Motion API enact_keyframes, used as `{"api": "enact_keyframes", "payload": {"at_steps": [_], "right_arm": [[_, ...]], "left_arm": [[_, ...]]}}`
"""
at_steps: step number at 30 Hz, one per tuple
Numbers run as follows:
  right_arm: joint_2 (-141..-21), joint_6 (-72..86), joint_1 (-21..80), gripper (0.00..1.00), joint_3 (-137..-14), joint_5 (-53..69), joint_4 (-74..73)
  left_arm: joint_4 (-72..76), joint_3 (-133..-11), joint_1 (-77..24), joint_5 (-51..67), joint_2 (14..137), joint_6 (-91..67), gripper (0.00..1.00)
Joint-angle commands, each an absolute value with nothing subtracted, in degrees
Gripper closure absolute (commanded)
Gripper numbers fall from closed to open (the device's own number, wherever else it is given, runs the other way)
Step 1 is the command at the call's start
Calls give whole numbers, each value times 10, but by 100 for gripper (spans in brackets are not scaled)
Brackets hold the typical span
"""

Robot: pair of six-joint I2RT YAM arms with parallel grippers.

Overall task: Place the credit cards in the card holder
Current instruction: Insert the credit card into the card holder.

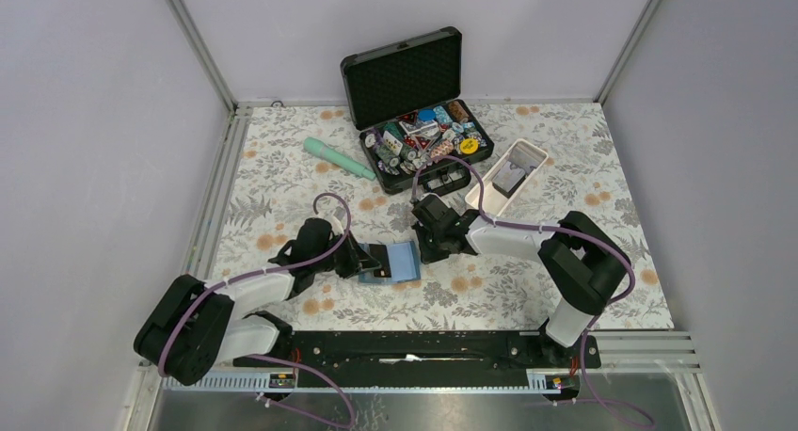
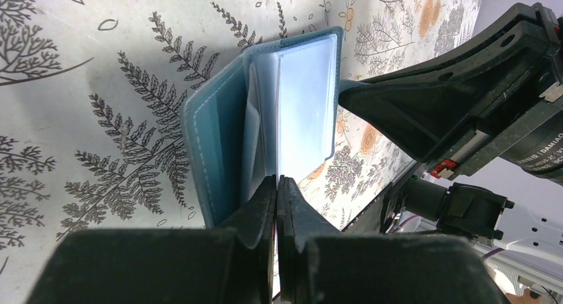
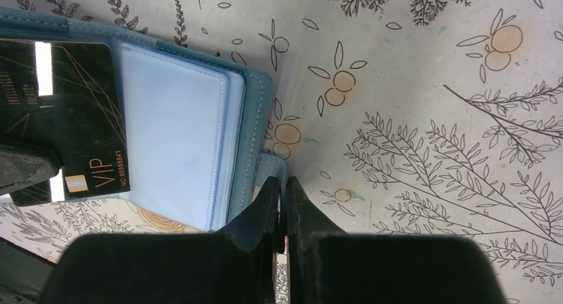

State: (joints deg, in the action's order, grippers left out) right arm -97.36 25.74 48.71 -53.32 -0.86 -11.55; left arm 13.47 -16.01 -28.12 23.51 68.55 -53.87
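The card holder (image 3: 172, 138) lies open near the middle of the counter (image 1: 527, 280). It is a teal folding wallet with stitched edges and pale, cloudy plastic sleeves inside. A glossy black card (image 3: 73, 111) with thin gold lines and "VIP" printed on it is held tilted over the holder's left half. The left tool (image 2: 277, 194) is clamped together on that card's outer edge. The right tool (image 3: 282, 194) has its fingers together at the holder's opposite edge, right by a small teal tab (I cannot tell whether the tab is pinched).

The two tools flank the holder closely. Bare floral cloth stretches to the right and toward the near edge.

At the back stands a black case (image 1: 405, 73) with a ribbed foam lid, full of coloured round chips (image 1: 428, 135). Just beside it is a long white tray (image 1: 491, 170) holding flat grey and dark pieces. A mint-green cylinder (image 1: 339, 158) lies to the case's left.
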Motion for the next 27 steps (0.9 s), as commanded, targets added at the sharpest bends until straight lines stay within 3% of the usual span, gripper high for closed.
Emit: {"api": "enact_keyframes", "payload": {"at_steps": [1, 27], "right_arm": [[-989, 249, 491, 100, -549, -13, -136], [-991, 250, 491, 100, -547, -23, -142]], "left_arm": [[175, -157, -279, 254, 693, -535, 100], [152, -147, -279, 266, 688, -572, 100]]}}
